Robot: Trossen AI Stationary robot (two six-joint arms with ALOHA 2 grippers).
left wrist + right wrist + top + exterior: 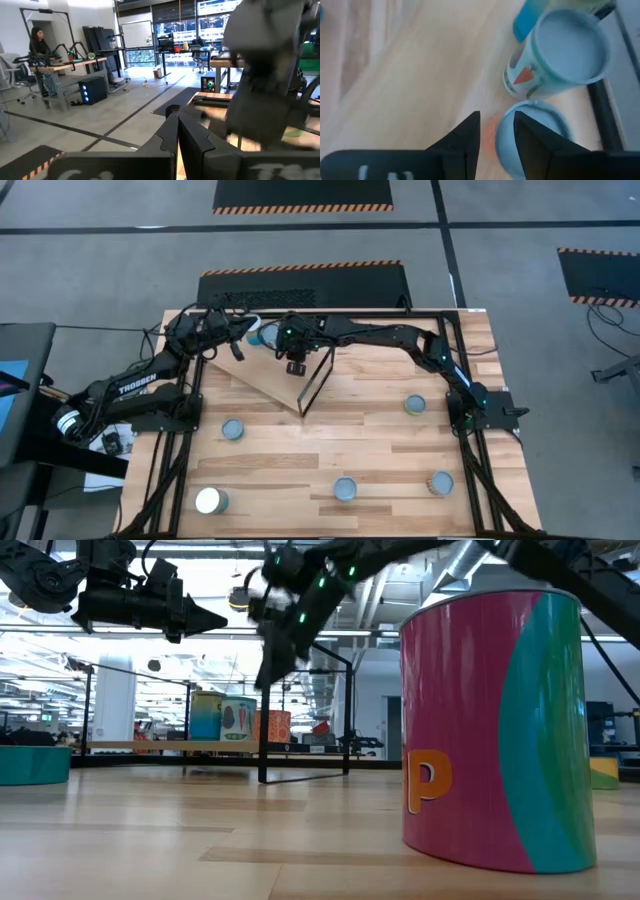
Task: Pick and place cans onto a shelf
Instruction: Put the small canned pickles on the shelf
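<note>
- We see our right gripper (296,367) above the tilted light-wood shelf (270,375) with its thin black frame. Its fingers (465,131) sit close together with nothing between them.
- Just under it stand two cans with pale-blue round tops: an orange-sided can (532,132) and a white can with a carrot picture (560,52), close beside each other.
- Our left gripper (243,330) waits up high near the shelf's back end, fingers nearly touching, holding nothing.
- Five more round tins wait on the planked wooden table (300,450), like the silvery-topped can (233,429).
- We think a careless move could bump the orange-sided can over, because the fingers hang right beside it.
</note>
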